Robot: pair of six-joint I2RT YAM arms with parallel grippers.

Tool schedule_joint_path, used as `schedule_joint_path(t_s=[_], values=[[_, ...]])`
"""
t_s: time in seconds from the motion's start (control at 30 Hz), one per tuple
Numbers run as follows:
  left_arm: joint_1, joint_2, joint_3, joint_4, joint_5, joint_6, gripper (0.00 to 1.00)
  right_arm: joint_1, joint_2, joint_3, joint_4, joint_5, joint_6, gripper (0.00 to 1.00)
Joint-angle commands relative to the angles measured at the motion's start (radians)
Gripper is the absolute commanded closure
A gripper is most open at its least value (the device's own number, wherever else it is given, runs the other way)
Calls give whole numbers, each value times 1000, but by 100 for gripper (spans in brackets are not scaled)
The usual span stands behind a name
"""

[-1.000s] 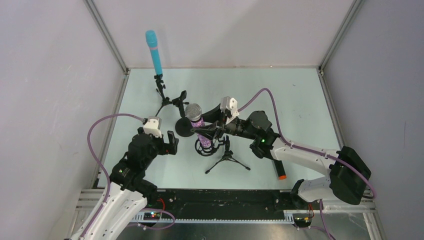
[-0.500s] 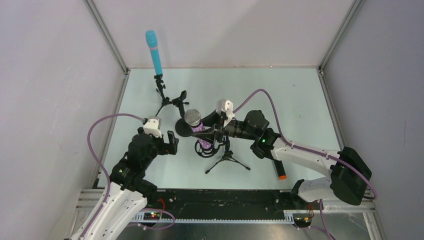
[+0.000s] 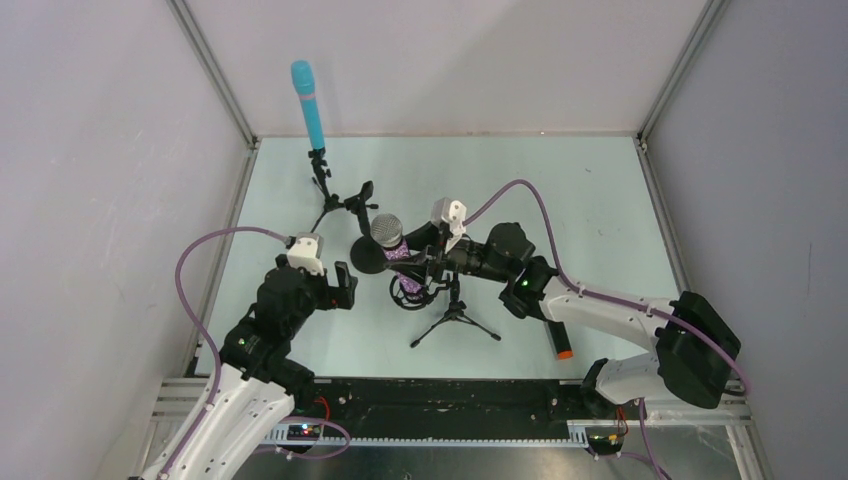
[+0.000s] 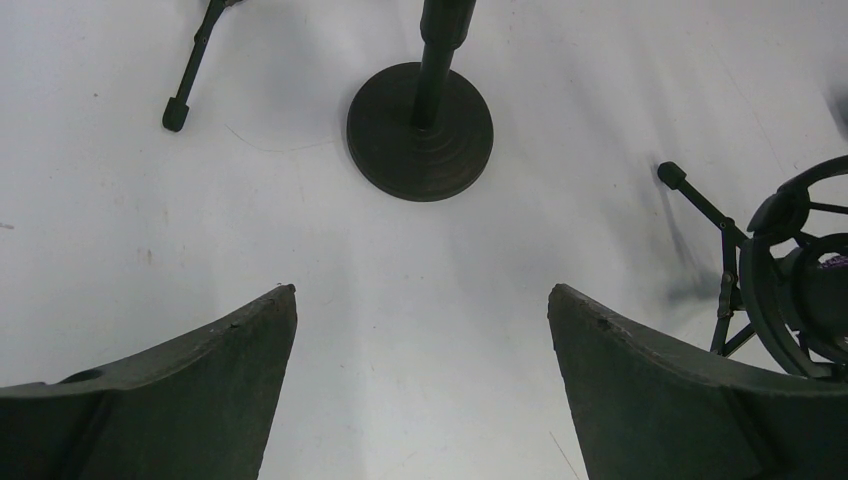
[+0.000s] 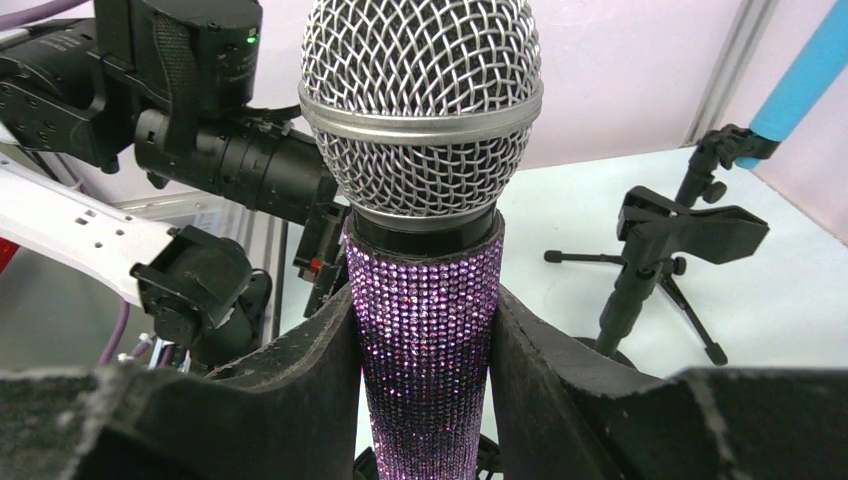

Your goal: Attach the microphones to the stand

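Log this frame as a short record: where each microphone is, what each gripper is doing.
blue microphone: upright, clipped on the far-left tripod stand
purple microphone: upright, gripped by right gripper, lower end at the ring mount; seating unclear
black microphone: lying flat on the table, front right
left gripper: open, empty, above the table
round-base stand: no microphone

Black microphone [image 3: 561, 342] mostly hidden under right arm [image 3: 600, 305], purple microphone [image 5: 425, 340] cut off at base, shock mount [image 4: 795, 265] cropped
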Motion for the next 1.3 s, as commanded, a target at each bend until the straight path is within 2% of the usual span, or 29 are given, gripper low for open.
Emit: schedule_joint_path(t_s=[0.0, 0.47, 0.8, 0.9, 0.97, 1.07, 1.27], values=[[4, 1, 20, 24, 8, -11, 2, 6, 5, -25, 133, 57, -26, 100], [5, 4, 21, 24, 11, -10, 2, 6, 49, -112, 249, 99, -3, 100], [5, 2, 22, 25, 6, -8, 2, 12, 61, -150, 256, 115, -5, 100], [4, 5, 22, 25, 5, -8, 2, 12, 56, -160, 259, 119, 2, 91], [5, 6, 22, 26, 5, -9, 2, 12, 53, -162, 260, 115, 5, 79], [5, 6, 21, 27, 3, -9, 2, 12, 48, -162, 261, 110, 5, 55], [5, 6, 20, 25, 3, -10, 2, 12, 24, -161, 266, 109, 25, 21]])
